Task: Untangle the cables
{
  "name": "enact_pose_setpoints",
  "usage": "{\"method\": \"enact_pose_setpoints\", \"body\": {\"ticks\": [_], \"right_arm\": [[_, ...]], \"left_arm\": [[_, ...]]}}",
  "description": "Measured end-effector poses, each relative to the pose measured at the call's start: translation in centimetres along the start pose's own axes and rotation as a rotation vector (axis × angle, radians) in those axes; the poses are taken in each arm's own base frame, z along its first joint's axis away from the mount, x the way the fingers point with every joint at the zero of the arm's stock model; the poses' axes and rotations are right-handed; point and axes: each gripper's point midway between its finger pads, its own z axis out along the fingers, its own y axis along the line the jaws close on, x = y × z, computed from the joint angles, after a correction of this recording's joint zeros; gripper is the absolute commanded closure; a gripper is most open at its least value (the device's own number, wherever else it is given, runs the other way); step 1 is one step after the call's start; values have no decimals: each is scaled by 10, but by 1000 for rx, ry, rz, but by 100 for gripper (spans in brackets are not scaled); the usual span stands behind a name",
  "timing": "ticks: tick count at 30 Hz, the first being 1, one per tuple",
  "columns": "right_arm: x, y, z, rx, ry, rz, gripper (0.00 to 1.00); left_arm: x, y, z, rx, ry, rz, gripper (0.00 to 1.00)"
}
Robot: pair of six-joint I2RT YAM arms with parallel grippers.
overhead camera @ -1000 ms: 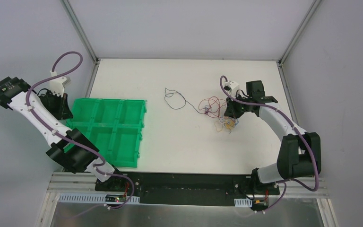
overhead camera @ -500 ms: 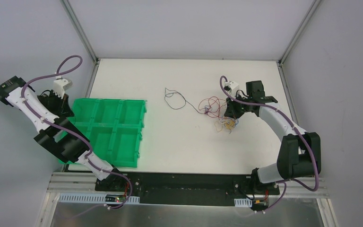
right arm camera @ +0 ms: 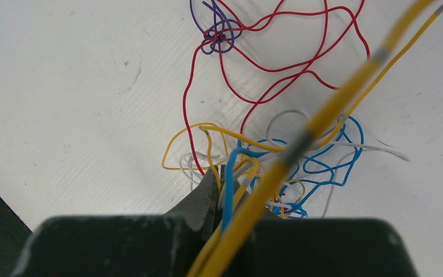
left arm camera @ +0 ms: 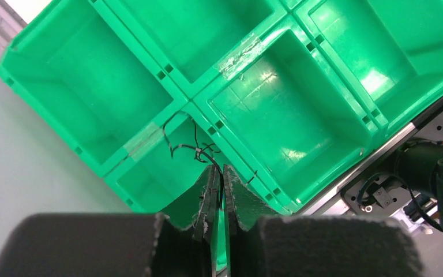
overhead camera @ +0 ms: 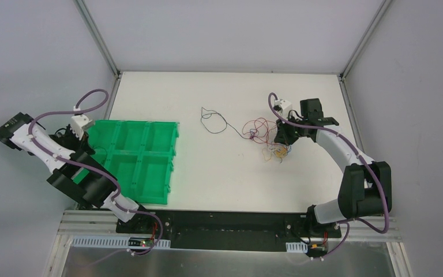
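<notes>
Above the green bin, we should drop the dark grey cable fully inside from our left gripper, jaws near-together, grip unclear, while the right gripper clamps the tangled cables.

In the right wrist view the yellow cable is blurred and runs off the top edge, the right tool covers its near end, and in the left wrist view whether the left tool pinches the dark cable is too fine to tell.

The green tray is made of shiny, smooth plastic, scuffed white on one rim. The white worktop is left matt and finely ribbed. The cables are coated in smooth plastic.
</notes>
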Motion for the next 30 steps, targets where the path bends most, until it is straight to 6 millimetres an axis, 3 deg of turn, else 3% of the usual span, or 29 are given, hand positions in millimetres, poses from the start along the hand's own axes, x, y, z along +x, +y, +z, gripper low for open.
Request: {"method": "enact_pose_setpoints", "body": {"ticks": [8, 12, 20, 24, 26, 27, 29, 30], "right_arm": [[-1, 0, -1, 1, 2, 1, 100], [-2, 0, -2, 2, 0, 0, 100], [-1, 1, -2, 0, 5, 3, 100], [-1, 0, -2, -1, 6, 5, 100], [-1, 1, -1, -1, 7, 9, 100], [-1, 1, -1, -1, 7, 12, 100], [-1, 2, -2, -5, 8, 26, 100], [-2, 3, -2, -10, 7, 37, 100]], "left_arm": [[13, -21, 1, 0, 3, 63, 90], [20, -23, 0, 3, 19, 54, 100], [47, -22, -9, -3, 72, -22, 100], [55, -19, -11, -6, 100, -25, 58], [54, -21, -11, -4, 98, -28, 44], [52, -22, -11, -7, 91, -28, 36], [43, -26, -10, -19, 77, -15, 4], [34, -31, -8, -30, 68, -15, 1]]}}
